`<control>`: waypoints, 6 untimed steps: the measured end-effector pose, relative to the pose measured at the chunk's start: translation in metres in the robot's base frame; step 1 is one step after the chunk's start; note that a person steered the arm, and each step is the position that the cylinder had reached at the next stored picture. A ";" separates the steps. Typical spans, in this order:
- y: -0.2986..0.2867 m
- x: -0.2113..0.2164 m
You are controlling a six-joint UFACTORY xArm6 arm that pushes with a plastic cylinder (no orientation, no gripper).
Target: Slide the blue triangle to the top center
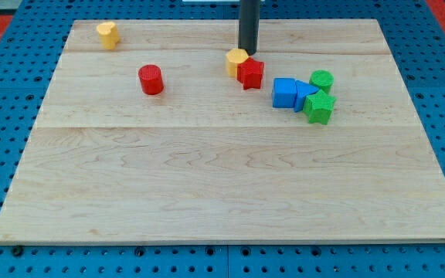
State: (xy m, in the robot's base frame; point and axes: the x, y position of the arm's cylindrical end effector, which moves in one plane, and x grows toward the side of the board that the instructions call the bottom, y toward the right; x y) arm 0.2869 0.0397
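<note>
The blue triangle (306, 94) lies at the right of the board's upper half, wedged between a blue cube (284, 93) on its left, a green cylinder (321, 79) above right and a green star-shaped block (319, 108) below right. My tip (247, 51) stands near the top centre, just above a yellow block (236, 60) and a red star-shaped block (250, 72). It is well to the left of the blue triangle and apart from it.
A red cylinder (151, 79) stands left of centre in the upper half. A yellow block (107, 34) sits near the top left corner. The wooden board (222, 185) rests on a blue pegboard.
</note>
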 end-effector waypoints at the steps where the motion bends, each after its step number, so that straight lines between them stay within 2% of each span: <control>1: 0.011 0.011; 2: 0.019 0.030; 4: 0.095 0.051; 6: 0.099 0.117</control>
State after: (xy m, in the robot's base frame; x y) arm 0.4044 0.1383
